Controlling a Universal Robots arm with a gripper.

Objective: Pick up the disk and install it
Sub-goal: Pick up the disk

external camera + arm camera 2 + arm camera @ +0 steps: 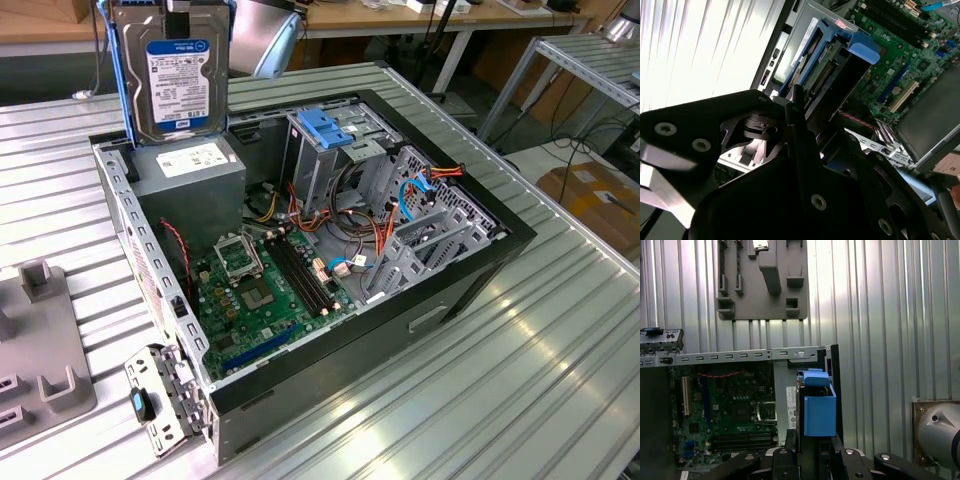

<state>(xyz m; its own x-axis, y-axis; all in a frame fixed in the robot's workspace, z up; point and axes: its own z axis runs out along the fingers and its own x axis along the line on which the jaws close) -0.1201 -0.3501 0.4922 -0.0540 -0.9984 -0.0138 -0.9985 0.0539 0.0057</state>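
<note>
Exterior view: the disk (175, 75) hangs upright in the air over the 11 o'clock corner of the open case (470, 270), just above the grey power-supply box (190, 170). The cage with the blue top (330, 140) sits toward 4 o'clock from it.

Second wrist view: the gripper (815, 117) is clamped on the disk, which sits edge-on between the dark fingers. Grip looks solid to me.

First wrist view: the blue carrier (819, 412) pokes out past the fingers, with the motherboard (735, 410) beyond.

My take: hold it square to the cage, go slow, and steer clear of the loose cables (415, 190) at the cage's 3 o'clock.
</note>
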